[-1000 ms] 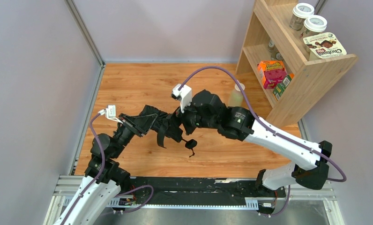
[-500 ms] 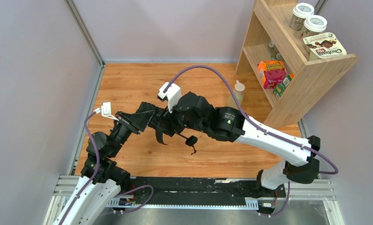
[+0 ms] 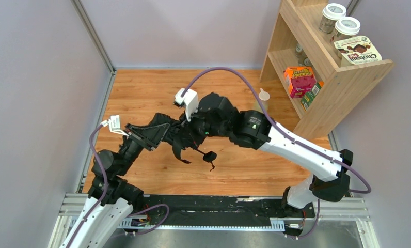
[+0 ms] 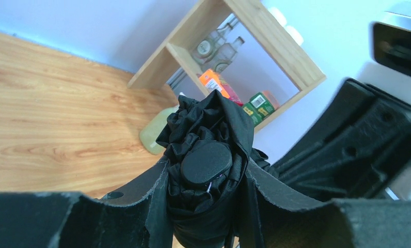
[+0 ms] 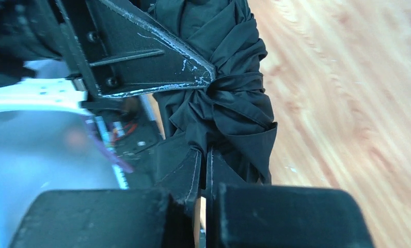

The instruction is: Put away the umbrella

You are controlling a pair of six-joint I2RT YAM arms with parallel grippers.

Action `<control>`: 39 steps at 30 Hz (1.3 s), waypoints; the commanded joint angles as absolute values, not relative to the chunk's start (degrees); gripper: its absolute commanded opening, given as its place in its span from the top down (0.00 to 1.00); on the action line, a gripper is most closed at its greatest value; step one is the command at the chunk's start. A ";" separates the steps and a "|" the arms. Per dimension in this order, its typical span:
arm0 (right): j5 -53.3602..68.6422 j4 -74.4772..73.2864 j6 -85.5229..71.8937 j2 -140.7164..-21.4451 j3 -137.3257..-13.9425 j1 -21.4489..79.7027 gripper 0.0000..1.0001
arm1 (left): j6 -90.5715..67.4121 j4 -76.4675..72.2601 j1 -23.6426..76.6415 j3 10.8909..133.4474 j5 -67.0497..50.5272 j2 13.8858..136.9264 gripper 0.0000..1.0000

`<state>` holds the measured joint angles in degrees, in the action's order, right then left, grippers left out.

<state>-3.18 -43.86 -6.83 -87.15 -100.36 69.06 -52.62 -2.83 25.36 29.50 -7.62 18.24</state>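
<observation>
Overhead first: the black compact folding umbrella with its matte fabric canopy [image 3: 178, 139] hangs above the wooden tabletop [image 3: 141, 93], between the two arms near the middle of the view. The left claw [image 3: 164, 135] reaches in from seven o'clock, forearm slanting up toward one o'clock. The right arm sweeps in from four o'clock, elbow high, and its right claw [image 3: 189, 135] meets the bundle from the three o'clock side. A small black knob handle [image 3: 210, 155] and a loose black strap [image 3: 176, 151] dangle at five o'clock of the bundle.

Next, the left wrist view: the left claw's fingers [image 4: 141, 204] stand partly apart and clamp the rumpled umbrella [image 4: 208, 165] round its girth, the rounded end cap facing the camera. A pale green squeeze bottle [image 4: 154, 137] stands at ten o'clock of it, before the light wooden shelf unit [image 4: 275, 49].

Last, the right wrist view: the right claw [image 5: 205, 170] has its fingers pressed together, seemingly pinching a fold or strap of the umbrella [image 5: 229, 98] at its six o'clock edge.

Judging by the folds, the umbrella is light, soft outside and stiff at the core. Fabric would slip and stretch, so the firm body or knob is the surer hold.
</observation>
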 commanded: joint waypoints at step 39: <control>-4.33 -9.44 -70.70 -48.69 -49.25 47.92 0.00 | -62.29 -47.63 25.14 40.96 11.86 32.07 1.00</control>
<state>2.66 -16.75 -51.33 -51.59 -56.18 52.75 -54.59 -37.06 25.36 37.58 10.37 30.68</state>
